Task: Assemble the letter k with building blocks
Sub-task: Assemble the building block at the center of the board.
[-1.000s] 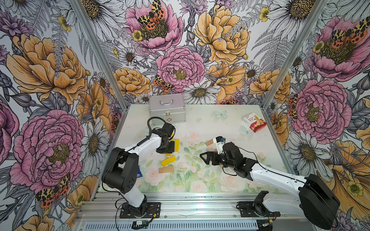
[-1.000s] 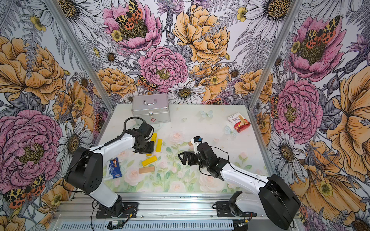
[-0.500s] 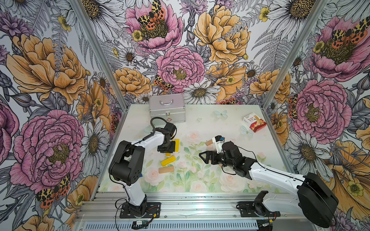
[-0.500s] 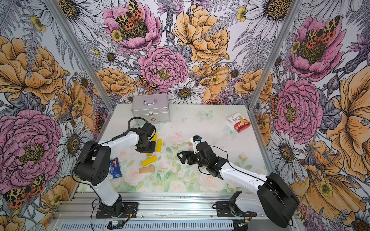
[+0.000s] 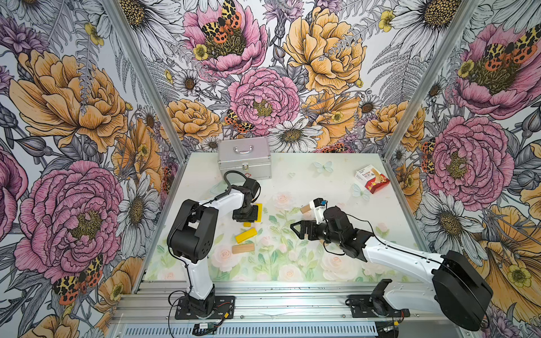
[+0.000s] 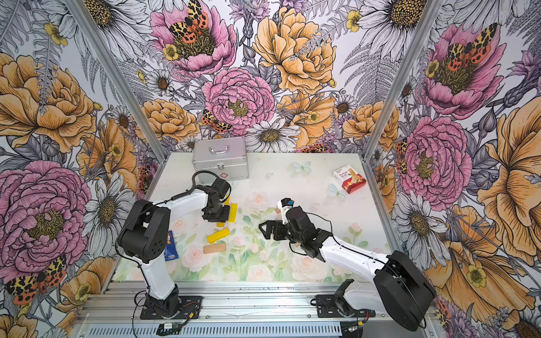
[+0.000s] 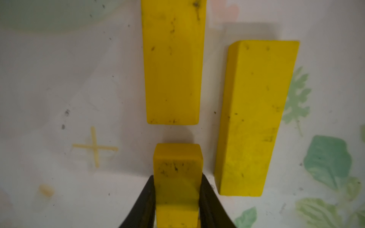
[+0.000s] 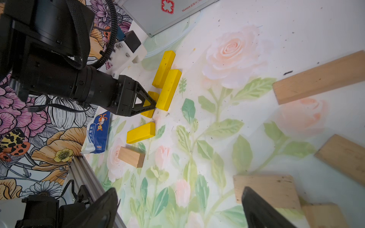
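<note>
1. Since a second ago, the left arm point(image 5: 222, 202) has swung its big black elbow away from the left edge of the worktop point(image 5: 322, 181). A bit more yellow now shows under its gripper. The right arm point(image 5: 395, 254) has hardly moved.
2. The left gripper point(image 7: 177, 177) points down. Its jaws are closed tight on the held yellow block point(image 7: 177, 167), one jaw on each long side. I cannot tell if this block rests on the worktop or hangs just above it.
3. Just past its end, after a small gap, lies a second yellow block point(image 7: 171, 63), nearly in one line with it.
4. A third yellow block point(image 7: 254, 118) lies just beside these two, not touching them.
5. All three are nearer the left edge than the right edge.
6. A fourth yellow block point(image 5: 246, 235) lies tilted, closer to the front edge. A pale wood block point(image 5: 243, 248) lies just beside it, closer to the front edge.
7. The right gripper point(image 8: 180, 189) is low near the middle of the worktop. Its jaws are wide open and hold nothing.
8. More pale wood blocks point(image 8: 320, 77) lie near it, and one is partly hidden behind a jaw.
9. A silver case point(image 5: 244, 159) stands at the far edge. A red-and-white carton point(image 5: 372, 182) lies near the right edge. A blue-white sachet point(image 6: 170, 245) lies at the left edge.
</note>
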Available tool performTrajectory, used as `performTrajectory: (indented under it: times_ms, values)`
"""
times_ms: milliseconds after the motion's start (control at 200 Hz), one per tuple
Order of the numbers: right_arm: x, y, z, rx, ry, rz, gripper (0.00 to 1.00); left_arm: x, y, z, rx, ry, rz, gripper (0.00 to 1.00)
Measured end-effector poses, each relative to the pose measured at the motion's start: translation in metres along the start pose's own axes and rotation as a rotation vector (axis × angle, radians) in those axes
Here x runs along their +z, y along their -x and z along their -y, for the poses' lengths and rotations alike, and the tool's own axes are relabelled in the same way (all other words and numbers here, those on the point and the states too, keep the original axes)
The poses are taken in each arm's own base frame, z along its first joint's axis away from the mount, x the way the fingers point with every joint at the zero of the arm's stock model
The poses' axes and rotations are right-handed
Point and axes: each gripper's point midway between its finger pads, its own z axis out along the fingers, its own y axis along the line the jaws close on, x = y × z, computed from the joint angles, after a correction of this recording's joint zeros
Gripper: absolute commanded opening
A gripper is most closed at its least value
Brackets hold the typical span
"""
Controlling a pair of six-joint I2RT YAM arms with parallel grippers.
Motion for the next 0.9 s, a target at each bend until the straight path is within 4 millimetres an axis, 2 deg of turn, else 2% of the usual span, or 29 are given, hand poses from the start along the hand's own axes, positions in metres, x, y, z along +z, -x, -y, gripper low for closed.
performTrajectory:
  times_ms: [495, 896]
  values:
    - [0.001, 0.000, 0.000, 0.001, 0.000, -0.004, 0.99, 0.000, 0.001, 0.000, 0.000, 0.001, 0.000, 0.28]
    - [0.001, 0.000, 0.000, 0.001, 0.000, -0.004, 0.99, 0.002, 0.012, -0.001, -0.013, 0.001, 0.007, 0.28]
